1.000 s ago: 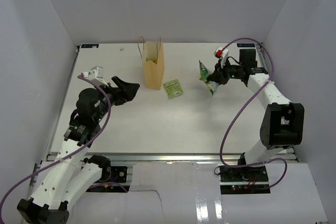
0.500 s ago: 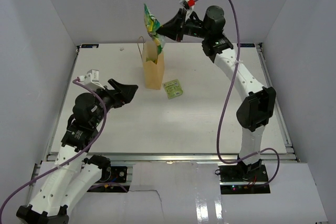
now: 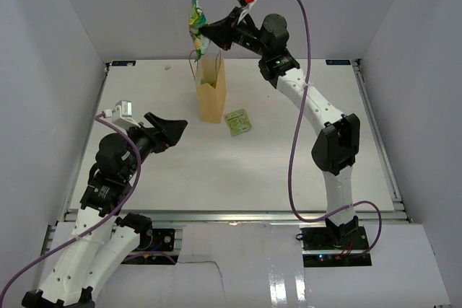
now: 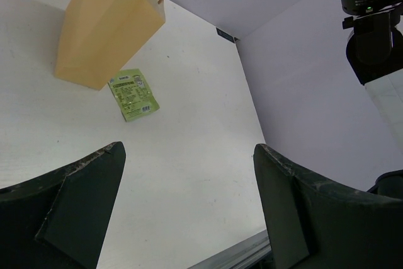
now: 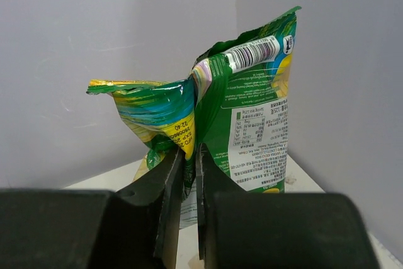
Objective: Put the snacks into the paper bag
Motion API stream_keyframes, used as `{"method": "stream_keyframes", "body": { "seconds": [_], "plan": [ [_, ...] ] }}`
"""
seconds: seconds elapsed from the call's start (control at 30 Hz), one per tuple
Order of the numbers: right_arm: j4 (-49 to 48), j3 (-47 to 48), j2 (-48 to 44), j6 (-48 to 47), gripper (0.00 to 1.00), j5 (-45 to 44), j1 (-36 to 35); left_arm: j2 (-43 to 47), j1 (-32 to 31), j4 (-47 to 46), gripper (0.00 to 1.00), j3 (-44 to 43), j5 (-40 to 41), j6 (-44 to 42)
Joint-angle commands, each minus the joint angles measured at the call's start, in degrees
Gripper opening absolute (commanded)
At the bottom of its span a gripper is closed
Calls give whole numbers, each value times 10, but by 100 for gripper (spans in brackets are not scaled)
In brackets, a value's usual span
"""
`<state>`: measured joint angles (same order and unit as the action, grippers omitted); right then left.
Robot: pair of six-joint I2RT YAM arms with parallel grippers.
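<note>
Top external view: the right gripper (image 3: 205, 34) is shown raised high above the table (image 3: 303, 171) and clamped on a dark green and yellow snack packet (image 3: 195, 21), which appears above the open top of the tan paper bag (image 3: 212, 99) in this view. In the right wrist view the packet is pinched at a crumpled fold between the two fingers (image 5: 165, 206), which are almost closed on it; a barcode and a printed panel are visible on its upper part. The bag is stood upright on the table, thin loop handles raised. A flat light-green packet (image 3: 237, 121) is laid on the table just beside the bag's base, on its right. The left gripper (image 3: 172, 129) is held apart from the bag, jaws spread wide with nothing between them, as confirmed in the left wrist view
</note>
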<state>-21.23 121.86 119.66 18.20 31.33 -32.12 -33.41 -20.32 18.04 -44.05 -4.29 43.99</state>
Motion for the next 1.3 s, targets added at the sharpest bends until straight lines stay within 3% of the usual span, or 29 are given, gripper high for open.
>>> {"method": "stream_keyframes", "body": {
  "seconds": [0.0,0.83,1.27],
  "plan": [
    [-68,-13,0,20,8,-16,2,-9,2,9,93,4,-2,-1],
    [-37,-55,51,-124,8,-11,7,-1,2,8,93,20,-4,3],
    [-36,-63,59,-140,18,-33,6,-3,2,8,93,17,-5,3]
  ]
}}
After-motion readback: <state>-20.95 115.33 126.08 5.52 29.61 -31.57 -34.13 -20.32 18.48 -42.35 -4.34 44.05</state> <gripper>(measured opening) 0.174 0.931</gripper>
